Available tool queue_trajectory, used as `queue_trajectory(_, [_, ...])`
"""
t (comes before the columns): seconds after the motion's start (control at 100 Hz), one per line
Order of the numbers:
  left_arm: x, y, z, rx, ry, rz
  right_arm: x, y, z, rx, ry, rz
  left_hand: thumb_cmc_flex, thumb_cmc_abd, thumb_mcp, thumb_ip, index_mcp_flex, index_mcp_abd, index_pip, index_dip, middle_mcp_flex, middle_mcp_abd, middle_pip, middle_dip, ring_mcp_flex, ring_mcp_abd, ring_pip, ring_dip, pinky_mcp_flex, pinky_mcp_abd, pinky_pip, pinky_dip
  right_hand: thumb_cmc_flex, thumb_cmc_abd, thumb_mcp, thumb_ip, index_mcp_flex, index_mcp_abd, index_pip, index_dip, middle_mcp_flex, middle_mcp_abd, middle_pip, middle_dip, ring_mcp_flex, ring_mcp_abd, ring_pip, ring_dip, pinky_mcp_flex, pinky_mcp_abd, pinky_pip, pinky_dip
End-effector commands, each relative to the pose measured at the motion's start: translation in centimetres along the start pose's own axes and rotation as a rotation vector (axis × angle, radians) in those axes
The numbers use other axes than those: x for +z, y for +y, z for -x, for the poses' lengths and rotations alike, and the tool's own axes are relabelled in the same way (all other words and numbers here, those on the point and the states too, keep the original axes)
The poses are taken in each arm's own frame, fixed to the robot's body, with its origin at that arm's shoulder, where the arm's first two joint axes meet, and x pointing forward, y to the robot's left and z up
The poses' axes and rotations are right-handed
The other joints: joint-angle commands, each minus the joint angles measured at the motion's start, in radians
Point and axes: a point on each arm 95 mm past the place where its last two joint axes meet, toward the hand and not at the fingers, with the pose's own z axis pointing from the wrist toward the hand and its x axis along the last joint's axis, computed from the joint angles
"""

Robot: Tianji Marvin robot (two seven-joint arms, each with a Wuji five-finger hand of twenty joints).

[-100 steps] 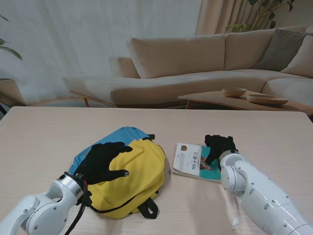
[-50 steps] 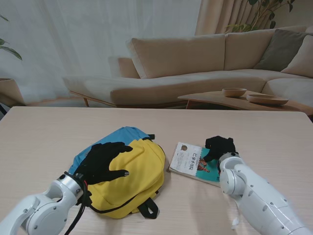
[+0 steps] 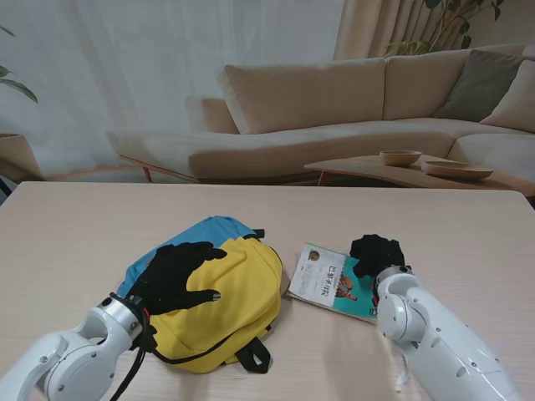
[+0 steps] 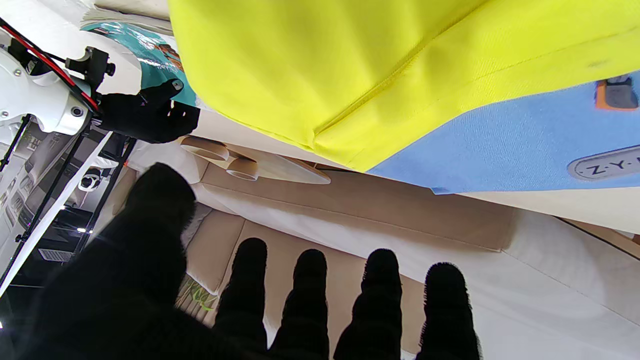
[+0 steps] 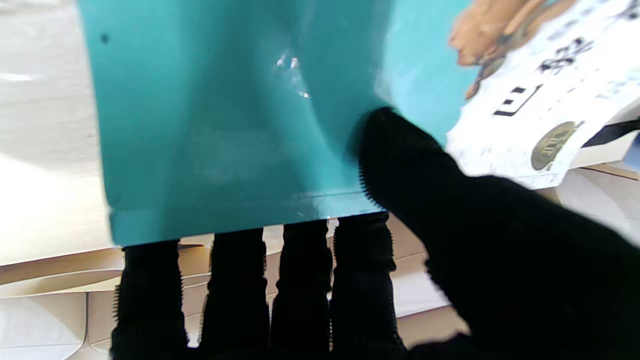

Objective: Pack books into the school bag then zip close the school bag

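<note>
A yellow and blue school bag (image 3: 238,292) lies on the table left of the middle. My left hand (image 3: 177,271) hovers spread just over it, open, holding nothing. In the left wrist view the bag's yellow fabric (image 4: 350,65) lies past my straight fingers (image 4: 310,300). Just right of the bag lies a teal and white book (image 3: 326,282). My right hand (image 3: 376,253) pinches the book's right edge. The right wrist view shows the thumb (image 5: 400,160) pressing on the teal cover (image 5: 225,115) and the other fingers under the edge. I cannot see the bag's opening or zip.
A black strap loop (image 3: 251,357) sticks out of the bag toward me. The wooden table (image 3: 84,234) stretches to both sides. Beyond its far edge stand a beige sofa (image 3: 334,109) and a low table with two bowls (image 3: 399,157).
The book has turned a little clockwise, nearly in place, and its gripped right edge has lifted slightly. My right hand turned with it. The left hand has stayed still.
</note>
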Motion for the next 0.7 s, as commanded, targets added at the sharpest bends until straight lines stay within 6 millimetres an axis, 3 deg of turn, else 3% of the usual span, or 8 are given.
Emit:
queue_trajectory(0.0, [-0.1, 0.1, -0.2, -0.004, 0.003, 0.014, -0.7, -0.8, -0.4, 0.014, 0.013, -0.027, -0.033, -0.011, 0.031, 0.021, -0.049, 0.019, -0.020, -0.006, -0.041, -0.025, -0.006, 0.010, -0.026, -0.024, -0.034, 0.005, -0.020, -0.030, -0.051, 0.027, 0.247, 0.095, 0.221, 0.217, 0.102, -0.199, 0.205, 0.094, 0.202, 0.038, -0.101, -0.118, 0.128, 0.029, -0.070, -0.052, 0.054, -0.001, 0.031, 0.025])
queue_trajectory(0.06, [-0.1, 0.1, -0.2, -0.005, 0.002, 0.014, -1.0, -0.3, -0.5, 0.037, 0.016, -0.012, -0.033, -0.011, 0.030, 0.021, -0.049, 0.019, -0.020, -0.006, -0.040, -0.025, -0.006, 0.010, -0.026, -0.024, -0.035, 0.005, -0.020, -0.030, -0.052, 0.027, 0.300, 0.053, 0.225, 0.191, 0.114, -0.196, 0.218, 0.122, 0.363, 0.032, -0.072, -0.114, 0.253, 0.026, -0.056, -0.082, 0.118, 0.008, 0.055, 0.025])
queue_trajectory(0.1, [-0.1, 0.1, -0.2, -0.005, 0.002, 0.014, -1.1, 0.1, -0.6, 0.049, 0.017, -0.005, -0.033, -0.010, 0.030, 0.022, -0.049, 0.019, -0.019, -0.005, -0.040, -0.026, -0.006, 0.010, -0.026, -0.025, -0.035, 0.006, -0.020, -0.030, -0.052, 0.027, 0.330, 0.039, 0.225, 0.170, 0.117, -0.202, 0.220, 0.140, 0.428, 0.026, 0.031, -0.051, 0.333, 0.012, 0.023, -0.082, 0.159, 0.013, 0.083, 0.028])
queue_trajectory(0.22, [-0.1, 0.1, -0.2, -0.008, 0.002, 0.014, -1.7, 1.0, -0.7, 0.105, 0.022, 0.006, -0.034, -0.009, 0.029, 0.022, -0.049, 0.019, -0.019, -0.004, -0.039, -0.025, -0.005, 0.010, -0.026, -0.025, -0.035, 0.005, -0.020, -0.030, -0.053, 0.028, 0.383, 0.073, 0.221, 0.157, 0.097, -0.200, 0.243, 0.194, 0.409, 0.050, 0.215, 0.147, 0.330, 0.049, 0.271, -0.047, 0.170, 0.039, 0.142, 0.049])
queue_trajectory(0.27, [-0.1, 0.1, -0.2, -0.011, 0.001, 0.015, -2.0, 1.4, -0.7, 0.120, 0.027, 0.020, -0.034, -0.008, 0.028, 0.022, -0.048, 0.018, -0.018, -0.004, -0.038, -0.024, -0.005, 0.010, -0.025, -0.024, -0.035, 0.006, -0.020, -0.031, -0.053, 0.028, 0.394, 0.050, 0.225, 0.173, 0.112, -0.193, 0.242, 0.193, 0.415, 0.056, 0.230, 0.182, 0.325, 0.068, 0.329, -0.054, 0.176, 0.058, 0.180, -0.001])
queue_trajectory(0.3, [-0.1, 0.2, -0.2, -0.013, 0.001, 0.016, -2.2, 1.7, -0.7, 0.129, 0.030, 0.029, -0.033, -0.008, 0.028, 0.022, -0.048, 0.019, -0.017, -0.003, -0.037, -0.024, -0.005, 0.010, -0.025, -0.023, -0.035, 0.006, -0.020, -0.031, -0.053, 0.029, 0.399, 0.040, 0.225, 0.184, 0.125, -0.190, 0.240, 0.192, 0.420, 0.064, 0.232, 0.203, 0.321, 0.078, 0.354, -0.056, 0.178, 0.068, 0.222, -0.065])
queue_trajectory(0.39, [-0.1, 0.2, -0.2, -0.018, 0.001, 0.016, -2.7, 2.8, -0.7, 0.147, 0.045, 0.055, -0.034, -0.006, 0.026, 0.022, -0.047, 0.018, -0.014, -0.002, -0.034, -0.024, -0.004, 0.011, -0.023, -0.024, -0.034, 0.006, -0.020, -0.031, -0.053, 0.029, 0.414, 0.012, 0.225, 0.224, 0.168, -0.198, 0.247, 0.203, 0.436, 0.071, 0.253, 0.243, 0.329, 0.091, 0.409, -0.041, 0.188, 0.089, 0.277, -0.112])
queue_trajectory(0.69, [0.0, 0.2, -0.1, -0.035, -0.004, 0.008, -4.2, 5.8, -0.6, 0.229, 0.091, 0.146, -0.031, -0.002, 0.024, 0.023, -0.045, 0.019, 0.005, 0.007, -0.020, -0.021, 0.000, 0.012, -0.021, -0.019, -0.033, 0.007, -0.017, -0.027, -0.052, 0.032, 0.441, -0.036, 0.225, 0.305, 0.263, -0.201, 0.241, 0.251, 0.473, 0.091, 0.276, 0.287, 0.367, 0.104, 0.470, -0.021, 0.219, 0.129, 0.342, -0.172])
